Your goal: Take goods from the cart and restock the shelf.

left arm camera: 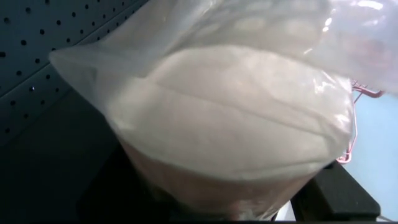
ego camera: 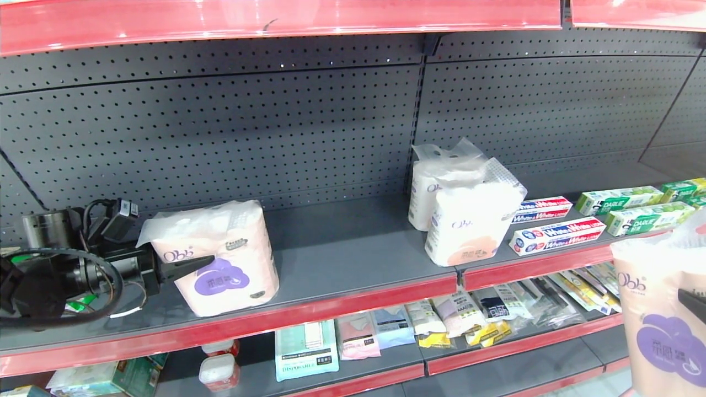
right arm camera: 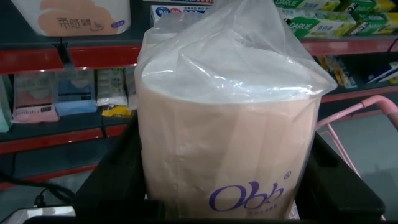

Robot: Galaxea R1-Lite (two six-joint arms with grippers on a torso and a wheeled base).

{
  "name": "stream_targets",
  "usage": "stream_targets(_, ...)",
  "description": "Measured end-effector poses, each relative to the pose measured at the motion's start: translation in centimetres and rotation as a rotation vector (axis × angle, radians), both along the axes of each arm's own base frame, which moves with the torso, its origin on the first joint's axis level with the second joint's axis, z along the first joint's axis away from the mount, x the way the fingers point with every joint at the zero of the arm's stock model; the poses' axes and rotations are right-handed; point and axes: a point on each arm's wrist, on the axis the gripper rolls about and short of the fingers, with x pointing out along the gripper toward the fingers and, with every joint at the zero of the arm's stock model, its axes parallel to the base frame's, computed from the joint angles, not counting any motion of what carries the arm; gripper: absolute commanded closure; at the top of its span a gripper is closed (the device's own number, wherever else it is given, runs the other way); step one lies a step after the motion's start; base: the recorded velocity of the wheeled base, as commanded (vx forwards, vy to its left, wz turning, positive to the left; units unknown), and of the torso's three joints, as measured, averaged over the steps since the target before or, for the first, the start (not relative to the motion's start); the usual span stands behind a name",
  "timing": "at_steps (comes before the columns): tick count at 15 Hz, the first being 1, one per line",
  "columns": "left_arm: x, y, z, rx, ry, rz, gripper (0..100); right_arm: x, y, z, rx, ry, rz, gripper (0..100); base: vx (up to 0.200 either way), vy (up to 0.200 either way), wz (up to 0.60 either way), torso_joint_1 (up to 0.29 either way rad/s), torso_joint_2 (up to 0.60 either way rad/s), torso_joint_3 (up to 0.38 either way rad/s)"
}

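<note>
On the shelf (ego camera: pixel 342 259), tissue pack (ego camera: pixel 220 248) in left tool's (ego camera: pixel 198 256) grip; edge-cropped second pack (ego camera: pixel 662 314) in right tool's (ego camera: pixel 695 302).

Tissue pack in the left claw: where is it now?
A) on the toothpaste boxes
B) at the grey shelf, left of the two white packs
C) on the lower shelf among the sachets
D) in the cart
B: in the head view the left claw grips the tissue pack at the grey shelf, left of the two white packs; the right claw holds a second tissue pack.
</note>
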Motion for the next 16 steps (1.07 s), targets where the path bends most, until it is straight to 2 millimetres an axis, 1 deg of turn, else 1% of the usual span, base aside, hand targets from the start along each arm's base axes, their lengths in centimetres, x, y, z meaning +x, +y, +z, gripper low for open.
stream_targets(3, -0.06, -0.02, -0.20, 0.019, -0.024, -0.007, 100, 0.03, 0.00, -0.04, 0.000, 0.003, 0.000, 100, 0.000, 0.000, 0.00, 0.000, 0.00, 0.000)
stream_targets(7, -0.48, -0.30, -0.61, 0.010, -0.014, -0.028, 100, 0.08, -0.01, 0.01, 0.001, 0.002, 0.000, 100, 0.000, 0.000, 0.00, 0.000, 0.00, 0.000)
stream_targets(16, -0.44, -0.44, -0.57, 0.015, -0.023, -0.028, 100, -0.01, 0.00, -0.03, 0.001, 0.001, 0.000, 100, 0.000, 0.000, 0.00, 0.000, 0.00, 0.000)
